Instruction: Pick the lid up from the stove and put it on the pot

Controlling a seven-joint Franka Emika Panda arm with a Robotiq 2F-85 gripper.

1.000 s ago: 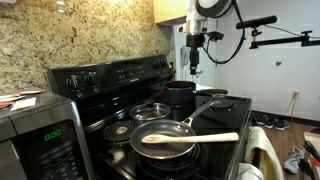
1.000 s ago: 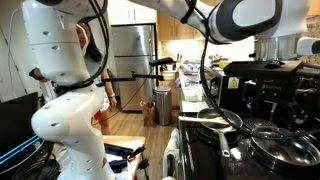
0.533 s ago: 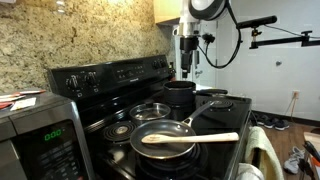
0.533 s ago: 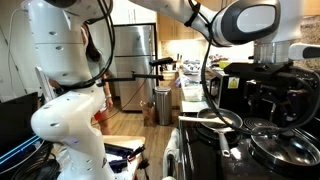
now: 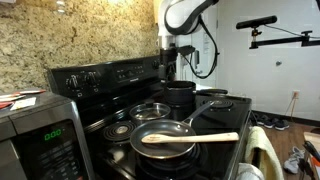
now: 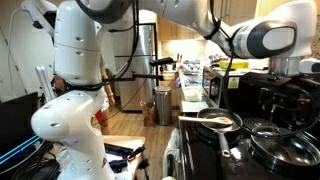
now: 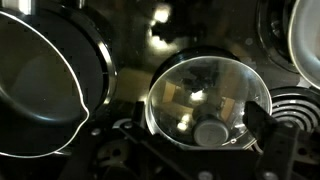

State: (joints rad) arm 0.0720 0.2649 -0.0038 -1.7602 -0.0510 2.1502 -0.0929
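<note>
The clear glass lid (image 5: pixel 152 110) with a metal rim lies on the black stove (image 5: pixel 110 75), left of the dark pot (image 5: pixel 180 95). In the wrist view the lid (image 7: pixel 205 85) fills the middle, its knob (image 7: pixel 212 132) near the lower edge, and the pot (image 7: pixel 40 85) is at the left. My gripper (image 5: pixel 167 70) hangs well above the cooktop, over the area between the lid and the pot. It is open and empty; its fingers (image 7: pixel 193 122) frame the lid from above without touching it.
A grey frying pan (image 5: pixel 165 138) holding a wooden spatula (image 5: pixel 190 138) sits at the stove's front. It also shows in an exterior view (image 6: pixel 218 120). A silver microwave (image 5: pixel 35 140) stands at the lower left. A coil burner (image 7: pixel 300 110) is right of the lid.
The arm has swung left, from beyond the pot to above the space between the lid and the pot. The lid, pot and pan have not moved.
</note>
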